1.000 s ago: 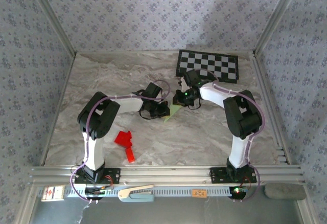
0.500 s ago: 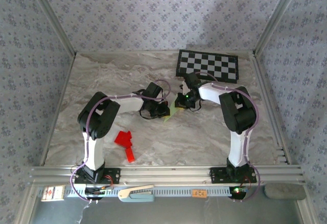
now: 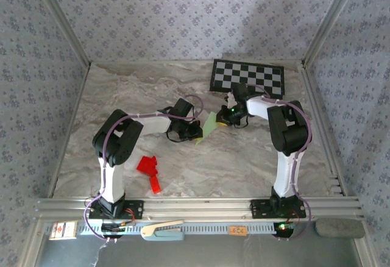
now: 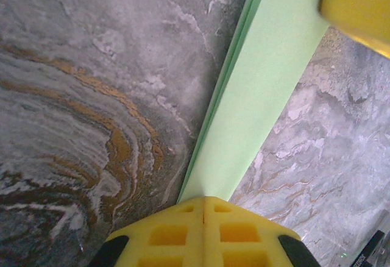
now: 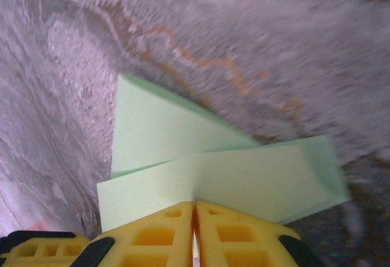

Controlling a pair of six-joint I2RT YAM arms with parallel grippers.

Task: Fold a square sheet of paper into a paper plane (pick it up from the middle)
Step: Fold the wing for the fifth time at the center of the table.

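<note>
From above, the left gripper [image 3: 195,132] and right gripper [image 3: 222,119] meet near the middle of the marble table [image 3: 122,96], with the folded green paper [image 3: 209,127] between them, lying on the surface. A red paper shape [image 3: 148,166] lies nearer, to the left, and a checkerboard [image 3: 248,78] lies at the far right. At the left wrist, the left gripper [image 4: 204,205] is clenched on one end of the green paper [image 4: 262,96], which runs as a narrow layered strip up to a yellow finger [image 4: 359,5] at the far end. At the right wrist, the right gripper [image 5: 194,207] is nearly closed over the green paper [image 5: 231,172], whose folded layers fan out on the table.
</note>
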